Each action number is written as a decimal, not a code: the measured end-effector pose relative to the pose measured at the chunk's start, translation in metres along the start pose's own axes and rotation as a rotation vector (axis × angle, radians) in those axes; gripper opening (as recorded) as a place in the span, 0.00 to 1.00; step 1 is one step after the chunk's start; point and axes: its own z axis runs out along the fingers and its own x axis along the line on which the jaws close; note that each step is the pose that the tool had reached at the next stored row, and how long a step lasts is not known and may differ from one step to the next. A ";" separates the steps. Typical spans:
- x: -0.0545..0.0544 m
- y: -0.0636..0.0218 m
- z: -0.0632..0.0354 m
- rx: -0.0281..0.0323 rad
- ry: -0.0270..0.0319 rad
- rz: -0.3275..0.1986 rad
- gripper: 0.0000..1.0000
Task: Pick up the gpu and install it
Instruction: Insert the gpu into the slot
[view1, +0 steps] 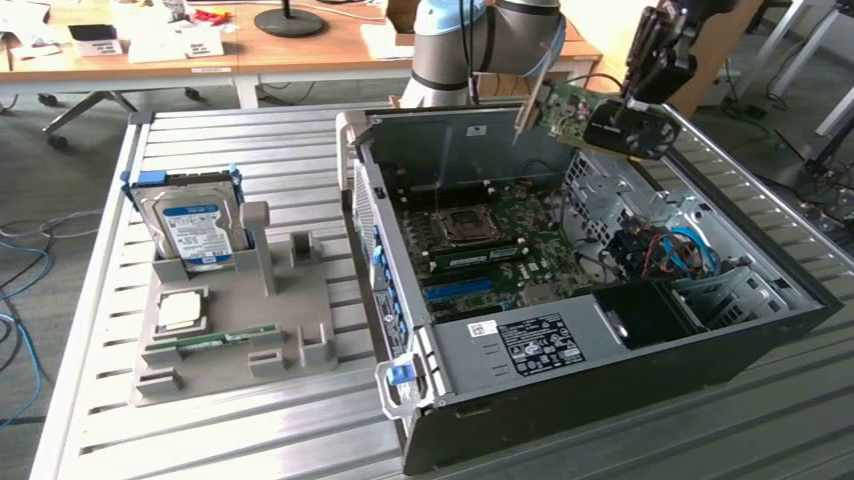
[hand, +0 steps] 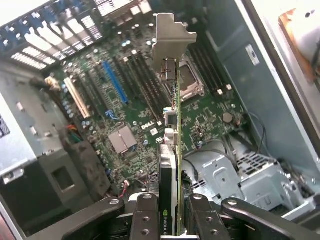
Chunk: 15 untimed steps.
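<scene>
My gripper (view1: 638, 100) is shut on the gpu (view1: 587, 112), a green card with a black cooler and a silver end bracket, and holds it in the air above the far right corner of the open computer case (view1: 747, 330). In the wrist view the gpu (hand: 172, 150) is seen edge-on between my fingers (hand: 145, 220), its silver bracket (hand: 170, 37) pointing away from me. Below it lies the green motherboard (hand: 125, 110) with its blue slot (hand: 115, 82). The card hangs well clear of the board.
On the slatted table a grey holder (view1: 234, 330) carries a silver hard drive (view1: 194, 230), a CPU (view1: 180, 308) and a green RAM stick (view1: 214, 342). The arm's base (view1: 447, 50) stands behind the case. Blue cables (view1: 674, 250) lie inside the case.
</scene>
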 end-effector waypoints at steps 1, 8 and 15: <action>0.000 0.0000 0.0000 -0.0004 0.0008 -0.018 0.27; 0.000 0.0000 0.0002 -0.0032 0.0061 -0.138 0.27; 0.000 0.0000 0.0002 -0.0032 0.0069 -0.145 0.27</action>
